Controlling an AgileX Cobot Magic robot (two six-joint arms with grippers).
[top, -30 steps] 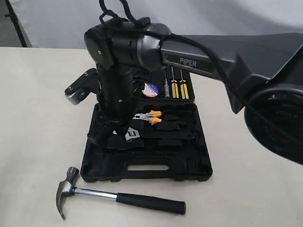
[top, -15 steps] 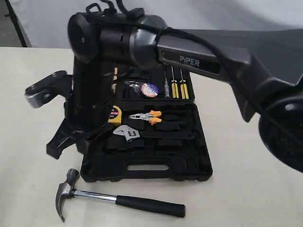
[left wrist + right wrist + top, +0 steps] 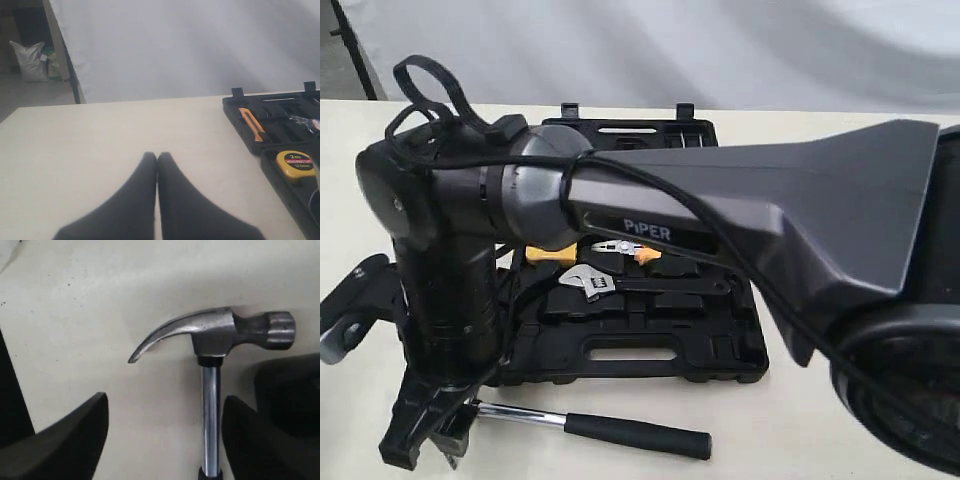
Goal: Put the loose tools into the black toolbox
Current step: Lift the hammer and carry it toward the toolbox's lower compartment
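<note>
The claw hammer (image 3: 220, 332) lies on the table in front of the black toolbox (image 3: 630, 352). Its chrome shaft (image 3: 211, 415) runs between the fingers of my right gripper (image 3: 165, 410), which is open and holds nothing; the shaft lies close to one finger. In the exterior view this gripper (image 3: 425, 450) hangs over the hammer's head, hiding it, while the black handle (image 3: 640, 436) points right. The adjustable wrench (image 3: 585, 282) rests in the toolbox. My arm hides the tape roll. My left gripper (image 3: 157, 156) is shut and empty above bare table.
Orange-handled pliers (image 3: 640, 252) and a yellow tape measure (image 3: 295, 164) sit in the open toolbox (image 3: 230, 107), with an orange knife (image 3: 251, 122) in the lid half. My right arm (image 3: 720, 230) spans the case from the right. A white backdrop stands behind the table.
My right arm swung left and toward the front from over the toolbox to the hammer's head. Its jaws went from shut to open. The wrench stays in the case.
</note>
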